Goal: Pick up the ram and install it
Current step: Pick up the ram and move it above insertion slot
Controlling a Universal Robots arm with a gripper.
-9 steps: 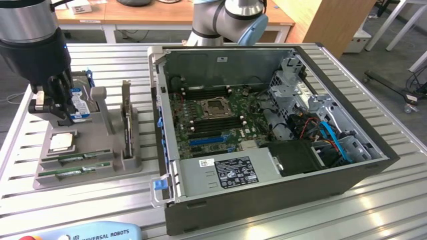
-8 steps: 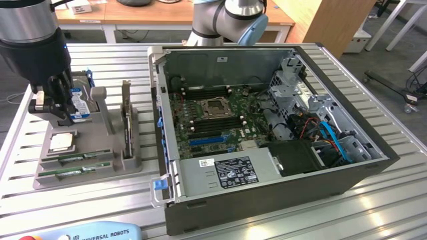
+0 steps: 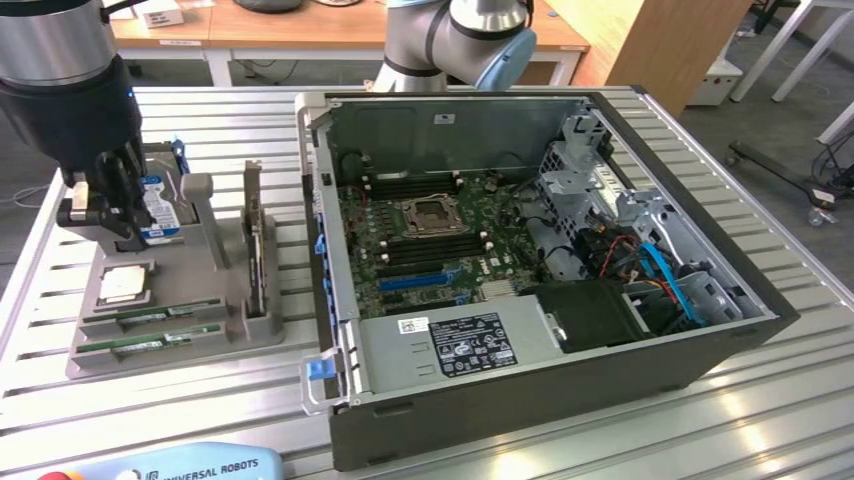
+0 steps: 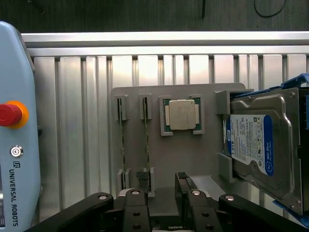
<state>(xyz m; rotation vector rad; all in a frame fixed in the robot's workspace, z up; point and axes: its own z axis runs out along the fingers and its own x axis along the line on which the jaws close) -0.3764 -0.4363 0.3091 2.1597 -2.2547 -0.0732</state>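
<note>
Aluminium slats form the table point(image 3: 160, 420); wooden desks point(image 3: 307, 25) stand behind.

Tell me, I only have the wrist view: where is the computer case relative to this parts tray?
Observer: The open case stands right beside the tray, on the exterior view's right of it.
Operator: Are its memory slots free?
Observer: The memory slots on the motherboard look dark and empty.
Operator: Where do the jaws hang?
Observer: Open, above the tray's far end by the hard drive, away from the ram sticks at the near end.
</note>
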